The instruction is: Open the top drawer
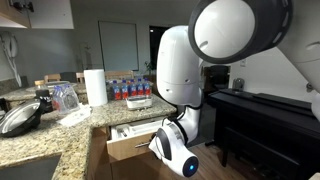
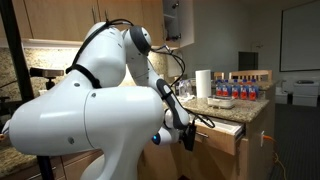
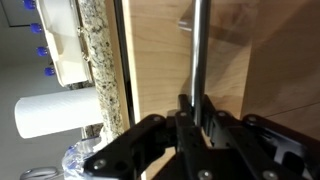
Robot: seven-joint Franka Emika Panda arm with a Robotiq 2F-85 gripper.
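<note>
Closest to us in the wrist view, our gripper point(image 3: 193, 108) is clamped on the silver bar handle point(image 3: 198, 45), since pulling needs a firm hold. Behind it the top drawer point(image 3: 155, 60) stands partly out under the granite counter point(image 3: 100, 55), so its white tray point(image 1: 125, 131) shows in an exterior view.
</note>
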